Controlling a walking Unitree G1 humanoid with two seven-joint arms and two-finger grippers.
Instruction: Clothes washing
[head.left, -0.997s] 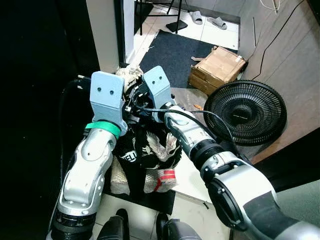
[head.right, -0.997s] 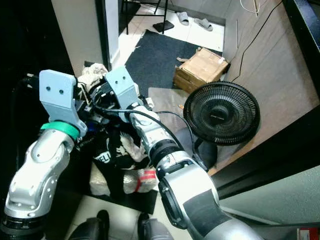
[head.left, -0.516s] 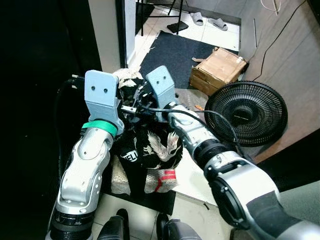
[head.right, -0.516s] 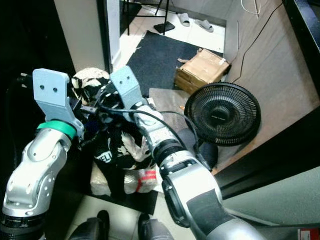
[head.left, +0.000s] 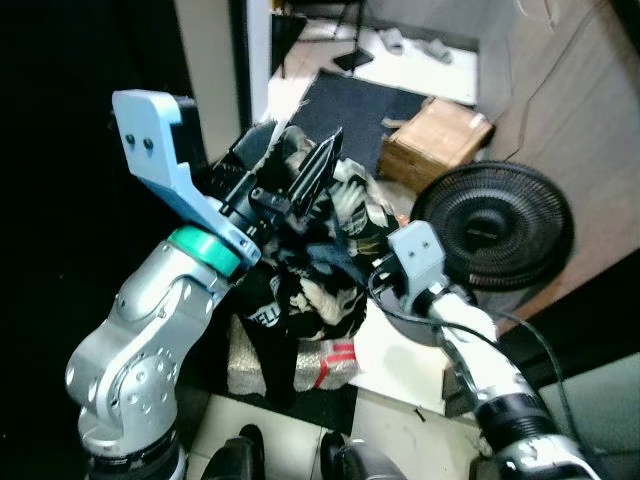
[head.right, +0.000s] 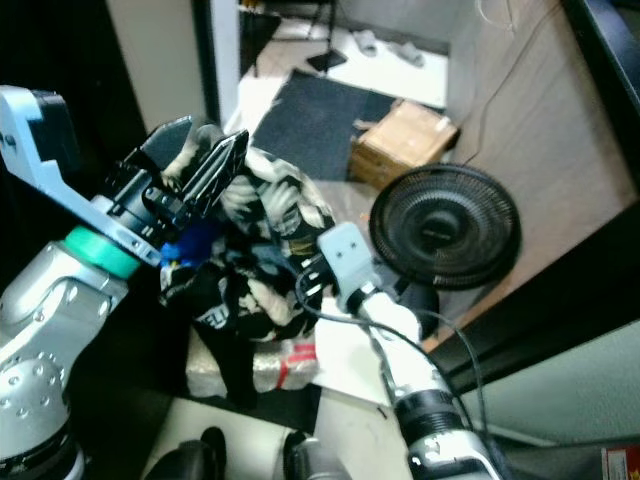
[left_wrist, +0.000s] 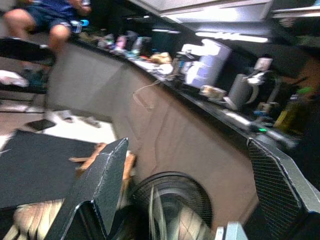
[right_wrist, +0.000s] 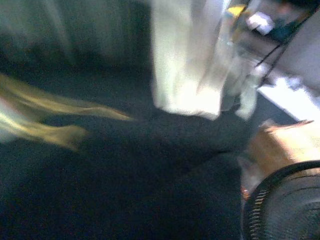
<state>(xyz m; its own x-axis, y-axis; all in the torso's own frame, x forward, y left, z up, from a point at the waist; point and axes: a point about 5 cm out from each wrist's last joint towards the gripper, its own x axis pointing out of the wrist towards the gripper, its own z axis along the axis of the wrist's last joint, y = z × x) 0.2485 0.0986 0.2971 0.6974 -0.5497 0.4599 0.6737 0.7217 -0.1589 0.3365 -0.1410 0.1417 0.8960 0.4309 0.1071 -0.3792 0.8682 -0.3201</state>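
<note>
A bundle of black-and-white patterned clothes (head.left: 325, 245) rests in a heap in front of me. It lies below my raised left gripper (head.left: 305, 135). The two black fingers (left_wrist: 95, 190) of that gripper stand wide apart, and the left wrist view has nothing between them. My right gripper (head.left: 383, 283) sits low at the bundle's lower right edge, with its fingers hidden in the cloth. The right wrist view is a blur of dark cloth with a pale pattern.
A white bag with a red stripe (head.left: 322, 360) lies on the floor under the bundle. A black floor fan (head.left: 495, 225) stands close on the right, with a cardboard box (head.left: 435, 130) and a dark mat (head.left: 350, 100) beyond. A person (left_wrist: 45, 15) sits in the far room.
My left arm has swung up above the clothes bundle. My right arm has pulled back down and to the right, away from the top of the bundle.
</note>
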